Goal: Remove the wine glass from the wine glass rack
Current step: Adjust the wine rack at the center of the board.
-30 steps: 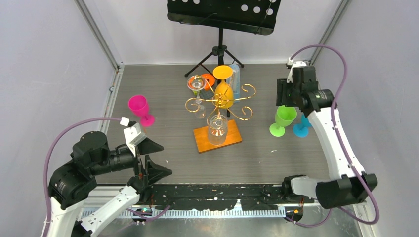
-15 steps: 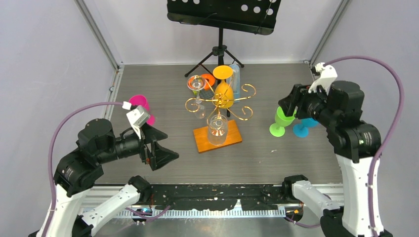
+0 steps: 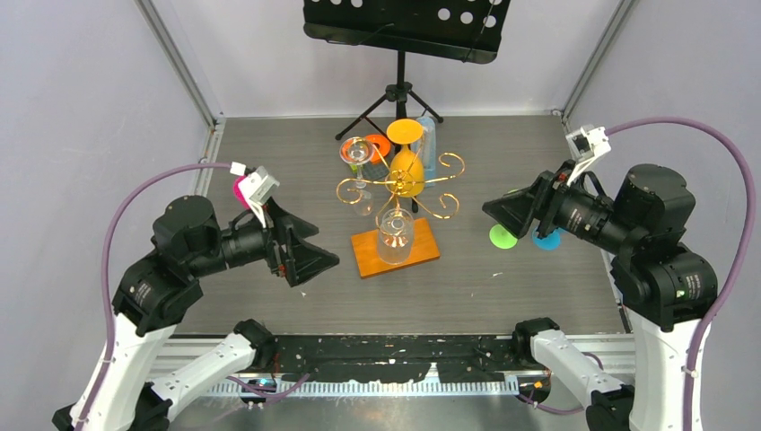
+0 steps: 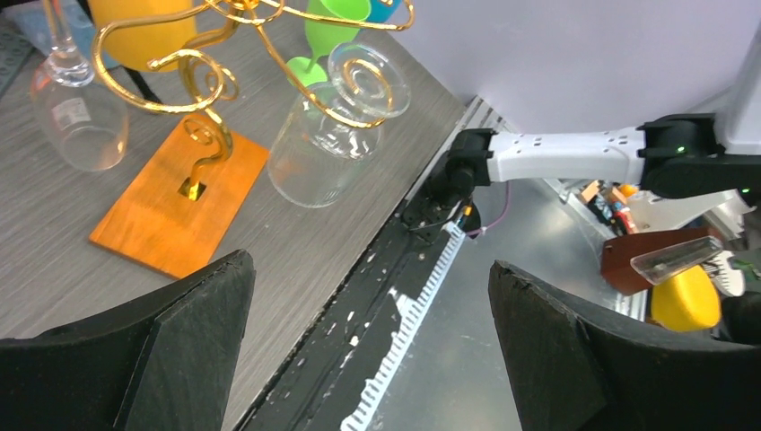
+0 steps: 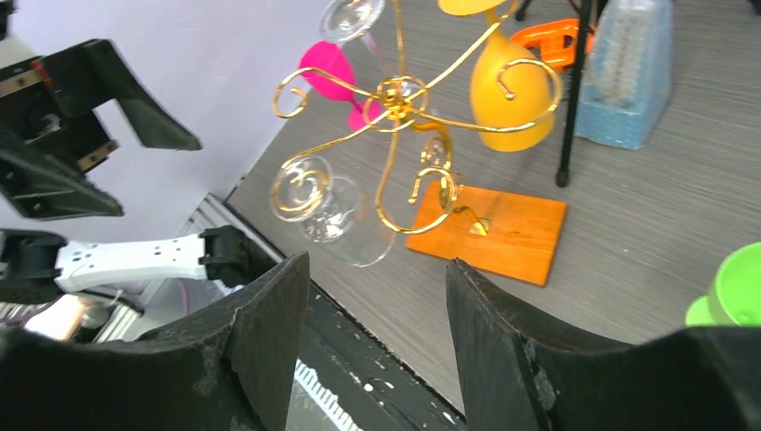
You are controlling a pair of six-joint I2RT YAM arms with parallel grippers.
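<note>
Faintly, a hanging wine glass (image 4: 83,136) carries a blurred, unreadable mark (image 4: 70,111).

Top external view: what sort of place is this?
Probably a robot lab test cell: plain walls on aluminium frame posts, left arm and right arm bolted at the table edge, staged props like the wine glass rack.

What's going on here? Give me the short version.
Two robot arms face the gold wire wine glass rack in the middle of the table, one from each side. The left gripper and the right gripper are both open and empty, and neither touches anything. A clear wine glass hangs upside down on the rack's near side. A yellow glass and a second clear glass hang farther back.
</note>
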